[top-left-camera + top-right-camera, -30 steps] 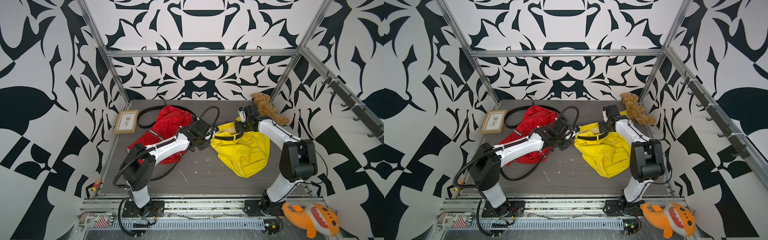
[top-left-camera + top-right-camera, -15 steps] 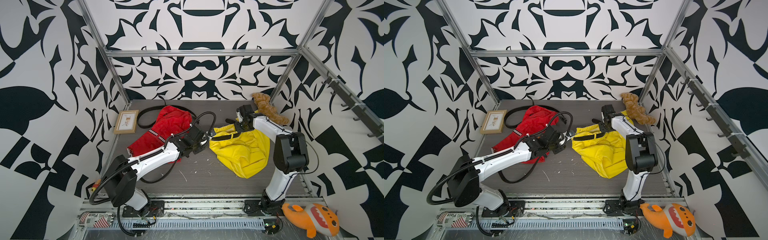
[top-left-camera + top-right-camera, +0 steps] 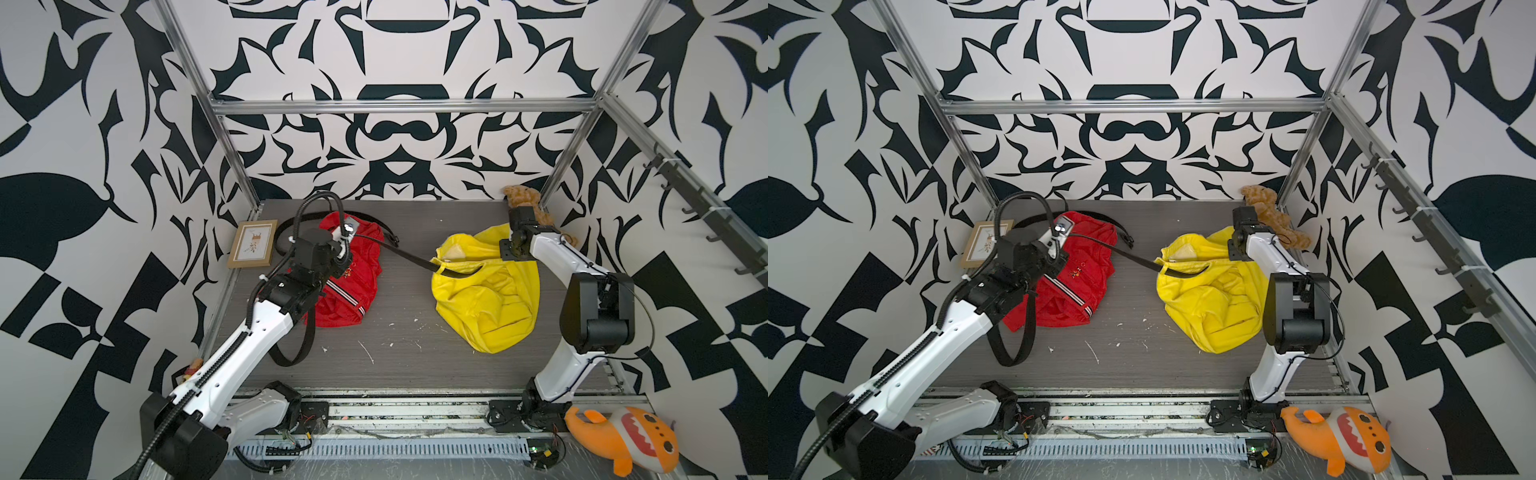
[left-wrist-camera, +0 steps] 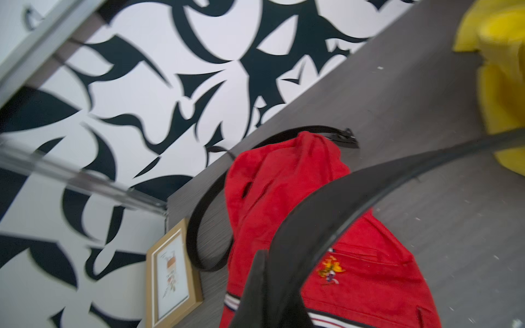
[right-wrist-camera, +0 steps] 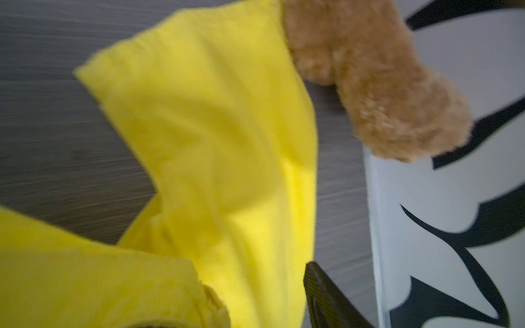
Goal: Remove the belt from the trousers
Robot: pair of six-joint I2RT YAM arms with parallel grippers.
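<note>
Grey table: red trousers, yellow trousers, black belt, picture frame, plush bear.

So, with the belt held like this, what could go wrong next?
The black belt is threaded in the yellow trousers; if the right gripper has no firm hold, pulling may drag them along.
The left gripper holds it over the red trousers; the strap may sweep them.

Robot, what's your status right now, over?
Left fingers shut on black belt, pulled taut. Its far end threaded in yellow trousers. Right fingers at yellow fabric, grip unclear. Second belt loose by red trousers.
</note>
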